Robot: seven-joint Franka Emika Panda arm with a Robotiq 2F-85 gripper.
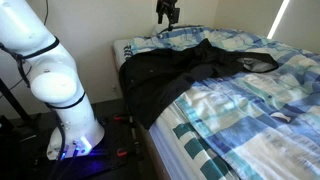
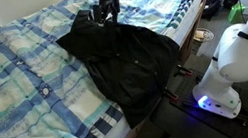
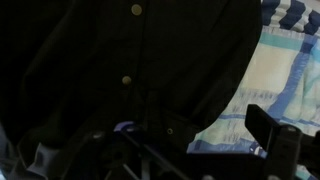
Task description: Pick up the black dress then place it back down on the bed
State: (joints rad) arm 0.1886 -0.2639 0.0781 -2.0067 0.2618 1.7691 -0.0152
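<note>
The black dress [image 1: 185, 68] lies wrinkled across the bed [image 1: 255, 105], and one part of it hangs over the mattress edge. Both exterior views show it [image 2: 128, 63] on the blue, white and teal check cover [image 2: 15, 82]. My gripper [image 1: 167, 14] hangs above the head end of the dress, apart from it, and also shows in an exterior view [image 2: 107, 13]. In the wrist view the dress [image 3: 110, 70] with small buttons fills the picture, with the cover [image 3: 285, 60] at the right. The gripper [image 3: 160, 138] looks open and empty; only its right finger shows clearly.
My white arm and its base [image 1: 70, 110] stand on a black table beside the bed, with a lit blue base [image 2: 210, 100]. A small dark object [image 1: 283, 118] lies on the cover. A wall stands behind the bed head.
</note>
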